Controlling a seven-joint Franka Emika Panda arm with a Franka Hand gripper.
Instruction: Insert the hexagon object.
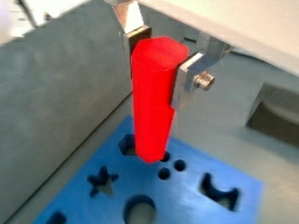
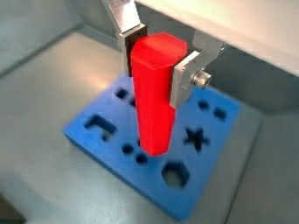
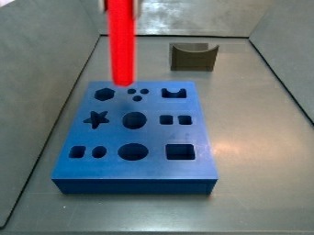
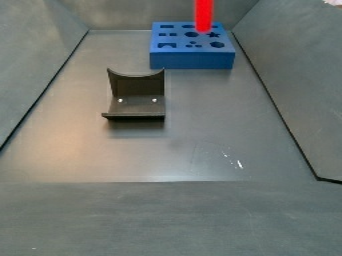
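My gripper [image 1: 162, 61] is shut on the upper end of the hexagon object [image 1: 152, 105], a long glossy red rod held upright, as both wrist views show [image 2: 158, 63]. The rod [image 2: 156, 96] hangs just above the blue shape-hole block [image 2: 216, 157]. In a side view its lower end [image 3: 120, 41] is close over the block's [image 3: 153, 136] far left corner, by the hexagon hole [image 3: 103, 93]. I cannot tell if it touches. In a side view the rod [image 4: 203, 14] is over the block [image 4: 174, 55] at the far end. The gripper is out of frame in one side view, and only its finger tips show at the top edge of the other.
A dark olive notched block [image 3: 193, 57] stands on the grey floor beyond the blue block, and shows mid-floor in a side view [image 4: 134, 97]. Sloping grey walls [image 4: 40, 90] bound the floor on the sides.
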